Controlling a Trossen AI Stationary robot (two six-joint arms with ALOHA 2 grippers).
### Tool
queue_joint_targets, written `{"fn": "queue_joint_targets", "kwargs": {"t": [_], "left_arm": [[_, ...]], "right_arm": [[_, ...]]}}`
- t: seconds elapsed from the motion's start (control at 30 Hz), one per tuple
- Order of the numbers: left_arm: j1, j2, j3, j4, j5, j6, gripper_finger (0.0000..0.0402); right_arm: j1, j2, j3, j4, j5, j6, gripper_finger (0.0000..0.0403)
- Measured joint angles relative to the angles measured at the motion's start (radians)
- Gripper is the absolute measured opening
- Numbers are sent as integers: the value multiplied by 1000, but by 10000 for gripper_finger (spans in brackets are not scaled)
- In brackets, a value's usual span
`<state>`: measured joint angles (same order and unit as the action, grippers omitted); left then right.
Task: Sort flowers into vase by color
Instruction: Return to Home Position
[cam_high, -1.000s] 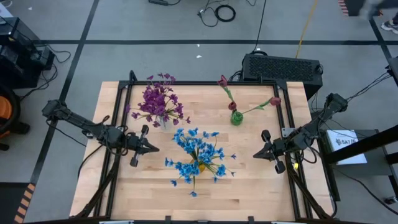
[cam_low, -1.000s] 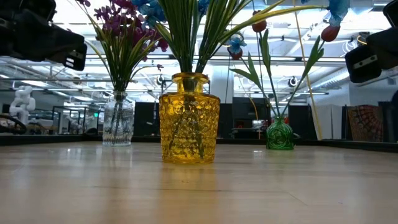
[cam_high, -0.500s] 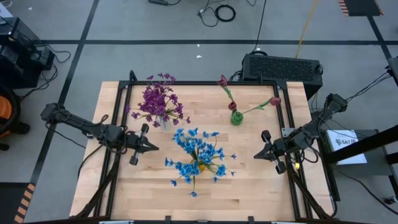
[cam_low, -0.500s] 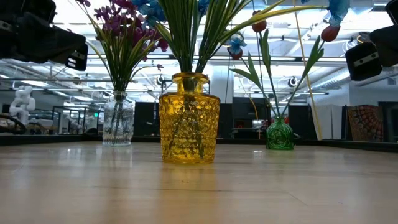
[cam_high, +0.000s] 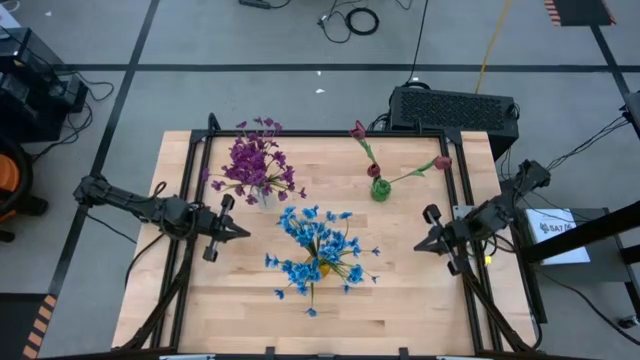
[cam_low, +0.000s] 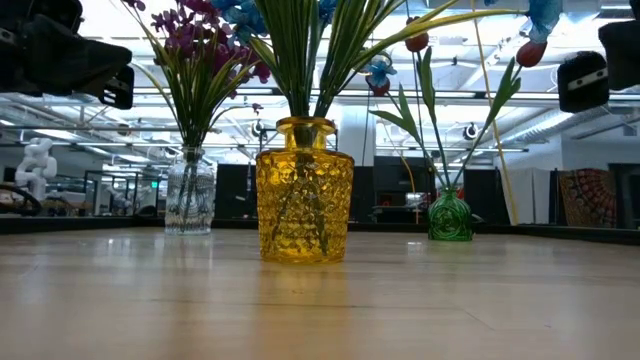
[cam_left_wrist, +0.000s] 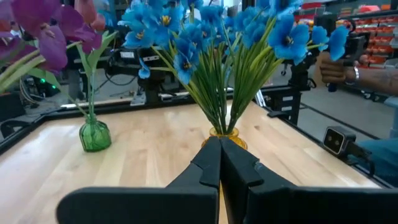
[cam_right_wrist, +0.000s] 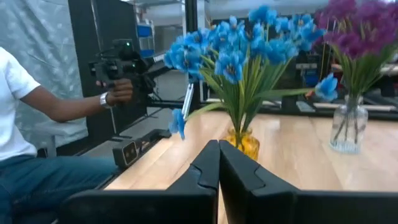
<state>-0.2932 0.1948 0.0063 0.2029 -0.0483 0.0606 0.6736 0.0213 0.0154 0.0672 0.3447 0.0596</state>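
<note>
the right hand (cam_right_wrist: 219, 147) shows with its two dark fingers (cam_right_wrist: 204, 169) pressed flat together, nothing between them. straight past the tips a yellow vase (cam_right_wrist: 245, 144) stands on the wooden worktop (cam_right_wrist: 298, 168), holding a wide spray of blue flowers (cam_right_wrist: 242, 43); one blossom droops low off to one side. farther off, a clear glass vase (cam_right_wrist: 347, 129) holds purple flowers (cam_right_wrist: 357, 28). a small dark box (cam_right_wrist: 129, 151) sits at the worktop's edge. beyond that edge a person (cam_right_wrist: 25, 124) in a white shirt and jeans grips a dark handled device (cam_right_wrist: 121, 62).
</note>
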Motion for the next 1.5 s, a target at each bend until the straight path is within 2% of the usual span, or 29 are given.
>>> {"fn": "queue_joint_targets", "kwargs": {"t": [0.3, 0.47, 0.63, 0.9, 1.1, 1.27, 1.5], "left_arm": [[0, -37, 0, -11, -1, 2, 3], [-1, -39, 0, -11, -15, 27, 3], [-1, -51, 0, -14, -52, 59, 3], [2, -61, -1, -59, -63, 68, 3], [51, -61, -1, -62, -65, 76, 3], [110, -61, -1, -63, -23, 76, 3], [175, -61, -1, -78, 61, 55, 3]], "right_arm": [[-138, -19, 0, -13, -105, -21, 0], [-225, -18, 0, -33, -230, -20, 0], [-304, -18, 0, -36, -253, -40, 0], [-426, -18, 0, -51, -376, -65, 0], [-497, -18, 0, -47, -404, -77, 0], [-534, -18, 0, -40, -444, -83, 0], [-556, -18, 0, -40, -446, -69, 0]]}}
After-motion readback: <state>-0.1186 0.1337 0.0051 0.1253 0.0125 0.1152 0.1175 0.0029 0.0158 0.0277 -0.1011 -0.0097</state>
